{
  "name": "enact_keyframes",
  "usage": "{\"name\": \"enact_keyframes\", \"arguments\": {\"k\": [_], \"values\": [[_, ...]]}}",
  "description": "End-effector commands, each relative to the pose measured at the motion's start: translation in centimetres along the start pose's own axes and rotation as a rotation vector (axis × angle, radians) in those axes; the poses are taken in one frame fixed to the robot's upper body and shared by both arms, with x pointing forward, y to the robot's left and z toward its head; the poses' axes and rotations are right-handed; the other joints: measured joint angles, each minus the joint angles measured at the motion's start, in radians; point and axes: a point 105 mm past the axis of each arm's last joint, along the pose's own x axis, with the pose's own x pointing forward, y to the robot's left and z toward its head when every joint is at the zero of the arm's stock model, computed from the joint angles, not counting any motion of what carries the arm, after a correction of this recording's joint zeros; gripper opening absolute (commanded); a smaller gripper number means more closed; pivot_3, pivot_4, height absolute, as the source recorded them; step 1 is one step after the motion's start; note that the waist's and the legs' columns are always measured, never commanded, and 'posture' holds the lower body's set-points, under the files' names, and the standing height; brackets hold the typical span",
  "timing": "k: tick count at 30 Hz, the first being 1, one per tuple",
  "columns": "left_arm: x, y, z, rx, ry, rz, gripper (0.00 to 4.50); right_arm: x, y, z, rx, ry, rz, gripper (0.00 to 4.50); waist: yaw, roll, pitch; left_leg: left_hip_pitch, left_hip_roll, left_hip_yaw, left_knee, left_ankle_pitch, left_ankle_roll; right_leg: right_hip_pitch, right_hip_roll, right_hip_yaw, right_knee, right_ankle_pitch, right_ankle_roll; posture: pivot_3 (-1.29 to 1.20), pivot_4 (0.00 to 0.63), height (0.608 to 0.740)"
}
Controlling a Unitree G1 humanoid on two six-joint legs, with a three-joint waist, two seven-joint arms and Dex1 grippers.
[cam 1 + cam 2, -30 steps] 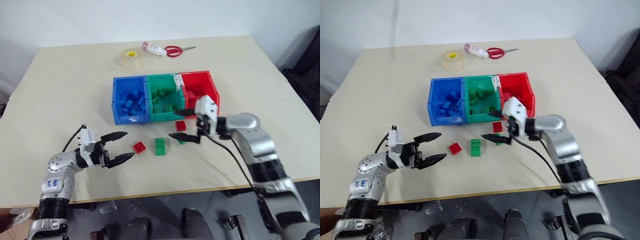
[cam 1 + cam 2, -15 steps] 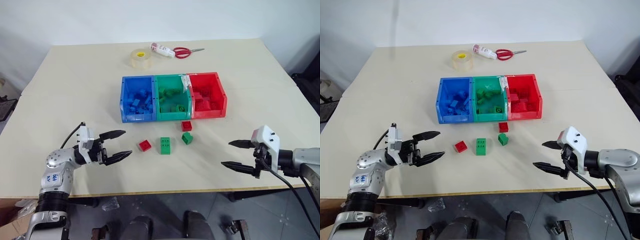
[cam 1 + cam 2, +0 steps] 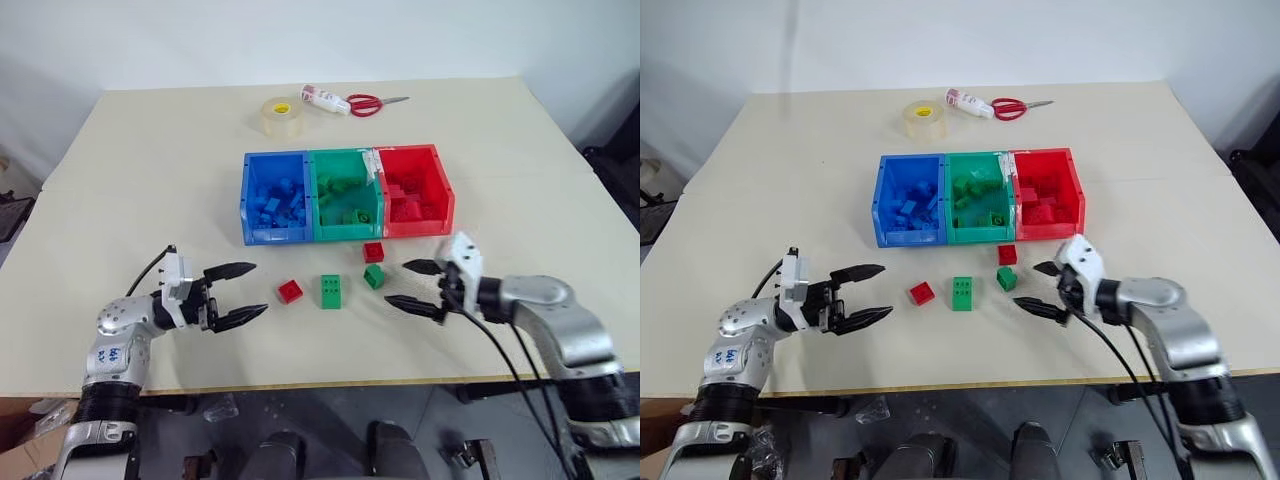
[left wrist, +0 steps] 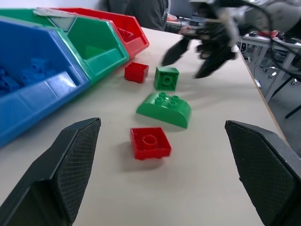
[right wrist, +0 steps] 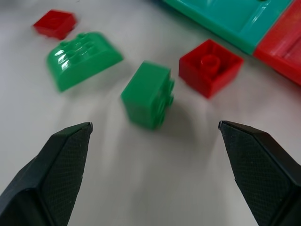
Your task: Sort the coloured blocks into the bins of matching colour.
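Three joined bins stand mid-table: blue (image 3: 272, 237), green (image 3: 348, 233) and red (image 3: 419, 228), each holding several blocks of its own colour. In front of them lie a red block (image 3: 374, 252), a small green block (image 3: 374, 276), a curved green block (image 3: 331, 291) and another red block (image 3: 290, 291). My right gripper (image 3: 396, 283) is open, just right of the small green block (image 5: 148, 94), which lies ahead of its fingers. My left gripper (image 3: 258, 289) is open, left of the nearer red block (image 4: 149, 142), and holds nothing.
A roll of clear tape (image 3: 282, 118), a white bottle (image 3: 328, 99) and red-handled scissors (image 3: 365, 102) lie at the far side of the table. The table's front edge runs just below both grippers.
The right gripper went from the front of the red bin out to the right, then came back left to beside the small green block. The left gripper has stayed put.
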Motion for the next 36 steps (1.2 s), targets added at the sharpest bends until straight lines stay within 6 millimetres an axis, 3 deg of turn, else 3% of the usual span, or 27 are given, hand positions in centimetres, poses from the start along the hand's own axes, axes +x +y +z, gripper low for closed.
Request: {"name": "enact_keyframes", "arguments": {"k": [1, 6, 11, 14, 18, 23, 26, 29, 36], "values": [[-0.3, -0.2, 0.9, 0.035, -0.017, 0.007, 4.5, 1.2, -0.3, 0.8, -0.023, -0.023, 0.001, 4.11, 0.002, 0.0, 0.0, 0.0, 0.0, 0.0, 0.0, 0.0, 0.0, 0.0, 0.0, 0.0, 0.0, 0.0, 0.0, 0.0, 0.15, 0.74], [-0.8, -0.7, 0.9, 0.033, -0.014, 0.028, 4.5, 1.6, 0.3, 1.1, -0.032, -0.036, 0.025, 2.49, 0.001, 0.0, 0.0, 0.0, -0.001, -0.002, 0.0, 0.0, 0.0, 0.0, 0.0, 0.0, 0.0, 0.0, 0.0, 0.0, 0.15, 0.74], [-0.9, -1.3, 0.6, 0.021, -0.013, 0.036, 4.5, 0.4, 0.8, 1.9, -0.057, -0.049, 0.031, 0.95, 0.001, 0.0, 0.0, 0.0, 0.0, -0.001, 0.0, 0.0, 0.0, 0.0, 0.0, 0.0, 0.0, 0.0, 0.0, 0.0, 0.15, 0.74], [-0.8, -1.5, 0.5, 0.017, -0.014, 0.035, 4.5, -0.5, 1.0, 3.4, -0.091, -0.078, 0.023, 0.94, 0.002, 0.0, 0.0, 0.0, 0.0, -0.001, 0.0, 0.0, 0.0, 0.0, 0.0, 0.0, 0.0, 0.0, 0.0, 0.0, 0.15, 0.74], [-0.5, -1.6, 0.4, 0.011, -0.019, 0.03, 4.5, -0.9, -0.1, 7.2, -0.15, -0.169, -0.018, 0.94, 0.001, 0.0, 0.0, 0.0, 0.0, -0.001, 0.0, 0.0, 0.0, 0.0, 0.0, 0.0, 0.0, 0.0, 0.0, 0.0, 0.15, 0.74], [0.0, -1.4, 0.4, 0.013, -0.026, 0.015, 4.5, 1.6, -3.2, 11.8, -0.239, -0.255, -0.084, 0.94, -0.008, 0.0, 0.0, 0.0, 0.002, 0.001, -0.001, -0.001, -0.001, -0.001, 0.002, 0.0, 0.0, 0.0, 0.0, 0.0, 0.15, 0.74], [0.2, -1.4, 0.4, 0.018, -0.031, 0.009, 4.5, 3.5, -5.2, 13.3, -0.283, -0.258, -0.154, 0.94, -0.017, 0.0, 0.0, 0.0, 0.001, 0.0, -0.001, -0.001, -0.001, -0.001, 0.002, 0.0, 0.001, 0.0, 0.0, 0.0, 0.15, 0.74], [0.5, -1.5, 0.4, 0.022, -0.039, 0.001, 4.5, 5.4, -6.7, 14.3, -0.294, -0.256, -0.211, 1.99, -0.03, 0.0, 0.0, 0.0, 0.0, 0.0, -0.001, -0.001, -0.001, -0.001, 0.001, 0.0, 0.002, 0.0, 0.0, 0.0, 0.15, 0.74], [0.5, -2.3, 0.3, 0.021, -0.043, -0.012, 4.5, 7.0, -6.1, 14.6, -0.332, -0.264, -0.149, 4.44, -0.041, 0.0, 0.0, 0.0, 0.001, -0.001, -0.006, -0.001, -0.001, -0.005, 0.001, -0.001, 0.004, 0.0, -0.001, 0.0, 0.15, 0.74]]}}
